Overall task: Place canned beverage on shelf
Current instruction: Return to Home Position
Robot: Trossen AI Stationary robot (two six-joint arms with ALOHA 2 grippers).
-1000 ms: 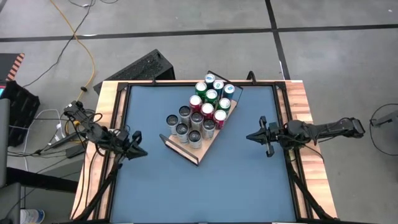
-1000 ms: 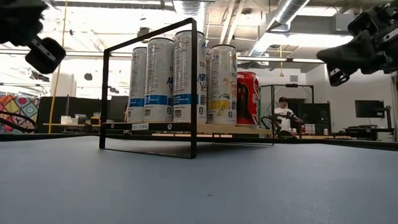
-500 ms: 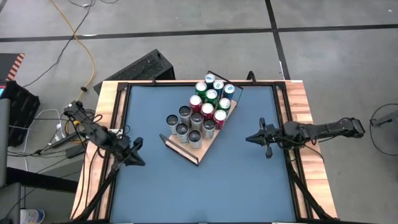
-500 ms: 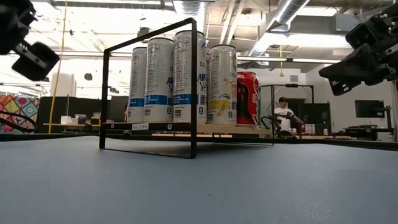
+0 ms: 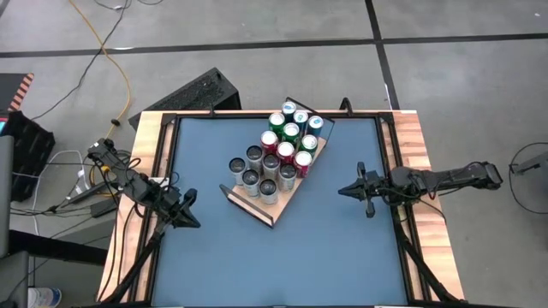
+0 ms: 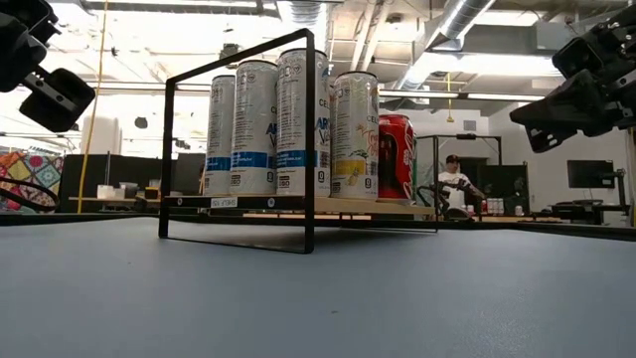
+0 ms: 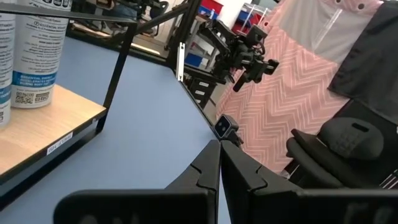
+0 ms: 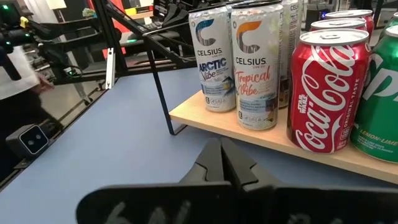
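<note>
The shelf (image 5: 255,208), a light-wood board with a thin black wire rail (image 6: 238,70), lies askew in the middle of the blue table. Several canned beverages (image 5: 282,152) stand upright on it: tall white cans (image 6: 288,124) at its near end, red (image 8: 323,87) and green ones farther back. My left gripper (image 5: 192,220) hovers shut and holding nothing near the table's left edge, well clear of the shelf. By the right edge my right gripper (image 5: 341,190) is also shut with nothing in it, pointing at the shelf. The wrist views show both pairs of fingers closed together (image 7: 219,149) (image 8: 221,146).
Bare blue tabletop (image 5: 342,257) surrounds the shelf, bounded by a wooden rim (image 5: 145,171). A black keyboard-like object (image 5: 193,92) lies on the floor beyond the far left corner. A small camera (image 7: 224,126) sits at the table's edge. A person (image 6: 455,184) sits far off in the room.
My left gripper has swung in place, its fingertips turning toward the table's near edge and dipping a little. My right gripper has tipped slightly downward. Both stay shut; the shelf and cans have not moved.
</note>
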